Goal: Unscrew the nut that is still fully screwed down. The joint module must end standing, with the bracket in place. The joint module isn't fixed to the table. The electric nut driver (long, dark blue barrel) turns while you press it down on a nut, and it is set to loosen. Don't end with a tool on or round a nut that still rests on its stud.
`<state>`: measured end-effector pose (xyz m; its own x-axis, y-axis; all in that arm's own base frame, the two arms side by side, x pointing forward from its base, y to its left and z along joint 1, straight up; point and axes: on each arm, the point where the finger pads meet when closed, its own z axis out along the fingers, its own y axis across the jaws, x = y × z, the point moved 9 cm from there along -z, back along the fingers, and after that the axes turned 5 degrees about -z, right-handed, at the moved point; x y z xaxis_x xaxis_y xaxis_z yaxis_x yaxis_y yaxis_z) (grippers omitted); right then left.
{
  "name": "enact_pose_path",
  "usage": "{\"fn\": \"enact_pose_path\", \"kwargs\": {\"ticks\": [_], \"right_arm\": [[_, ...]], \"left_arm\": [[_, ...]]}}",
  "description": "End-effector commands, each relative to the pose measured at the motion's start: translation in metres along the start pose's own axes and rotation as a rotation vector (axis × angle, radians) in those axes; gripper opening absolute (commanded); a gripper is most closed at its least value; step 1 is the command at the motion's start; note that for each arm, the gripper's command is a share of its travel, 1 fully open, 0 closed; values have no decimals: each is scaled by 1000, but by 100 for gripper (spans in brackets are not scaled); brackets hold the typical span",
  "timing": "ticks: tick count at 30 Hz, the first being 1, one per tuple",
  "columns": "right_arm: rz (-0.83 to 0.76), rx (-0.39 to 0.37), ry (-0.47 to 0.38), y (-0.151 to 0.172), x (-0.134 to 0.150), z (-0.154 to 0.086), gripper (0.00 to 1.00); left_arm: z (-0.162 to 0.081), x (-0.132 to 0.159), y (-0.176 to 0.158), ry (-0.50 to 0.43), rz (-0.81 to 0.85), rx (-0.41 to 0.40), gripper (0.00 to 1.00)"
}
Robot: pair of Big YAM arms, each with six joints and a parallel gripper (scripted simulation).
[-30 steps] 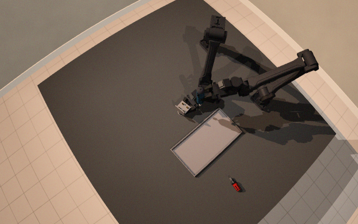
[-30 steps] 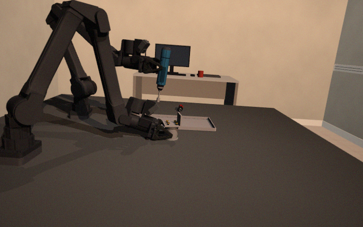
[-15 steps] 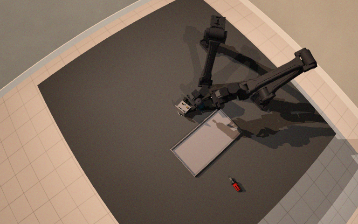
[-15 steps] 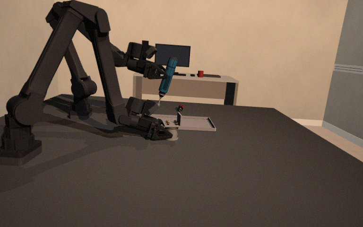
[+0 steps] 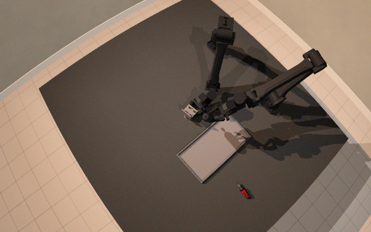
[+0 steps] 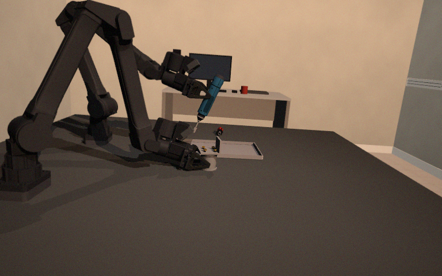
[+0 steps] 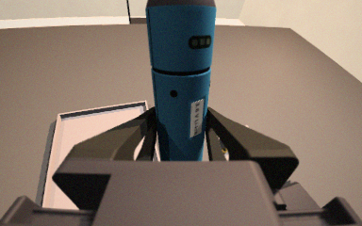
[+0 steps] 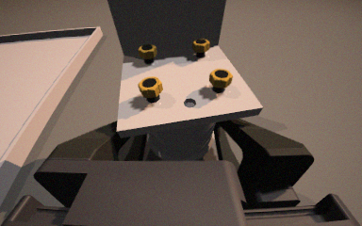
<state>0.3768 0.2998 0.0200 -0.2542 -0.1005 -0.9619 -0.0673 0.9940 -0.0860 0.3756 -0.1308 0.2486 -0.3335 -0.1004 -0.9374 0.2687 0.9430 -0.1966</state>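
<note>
Matte dark tabletop (image 6: 247, 208), left jaws (image 6: 208, 94) part-open gripping blue barrel (image 6: 211, 95) (image 7: 181, 108), right's (image 6: 206, 165) (image 8: 181, 141) wider, clasping rounded module (image 6: 211, 163) (image 8: 181, 141)

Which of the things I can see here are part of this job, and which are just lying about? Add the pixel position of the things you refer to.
Part of the job:
- blue nut driver (image 5: 207, 117) (image 6: 211, 97) (image 7: 181, 113)
- joint module (image 6: 211, 163) (image 8: 181, 141)
- bracket (image 5: 190, 110) (image 6: 218, 144) (image 8: 170, 25)
- four brass-coloured nuts, all of them (image 8: 221, 78), on the bracket

Apparently just lying about:
- red-handled tool (image 5: 245, 193) (image 6: 220, 130)
- red cup (image 6: 244, 89), on the desk behind
</note>
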Motion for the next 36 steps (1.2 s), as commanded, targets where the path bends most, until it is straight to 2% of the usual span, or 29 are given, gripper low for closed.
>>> {"fn": "enact_pose_path", "kwargs": {"ticks": [1,11,14,16,17,18,28,31,33,34,36], "right_arm": [[18,-3,-19,3,-8,3,59],[18,-3,-19,3,-8,3,59],[18,-3,-19,3,-8,3,59],[18,-3,-19,3,-8,3,59],[18,-3,-19,3,-8,3,59],[18,-3,-19,3,-8,3,59],[18,-3,-19,3,-8,3,59],[18,-3,-19,3,-8,3,59],[18,-3,-19,3,-8,3,59],[18,-3,-19,3,-8,3,59],[18,-3,-19,3,-8,3,59]], "left_arm": [[14,-53,0,-80,-33,-9,42],[23,-56,34,0,-110,-102,42],[16,-69,21,-55,-101,-66,42],[16,-69,21,-55,-101,-66,42],[22,-59,36,1,-119,-110,42],[24,-56,41,15,-127,-122,42],[29,-58,76,90,-213,-217,42],[23,-73,62,34,-200,-180,42],[23,-73,62,34,-200,-180,42],[26,-62,78,88,-221,-224,42],[29,-59,86,111,-241,-247,42]]}}
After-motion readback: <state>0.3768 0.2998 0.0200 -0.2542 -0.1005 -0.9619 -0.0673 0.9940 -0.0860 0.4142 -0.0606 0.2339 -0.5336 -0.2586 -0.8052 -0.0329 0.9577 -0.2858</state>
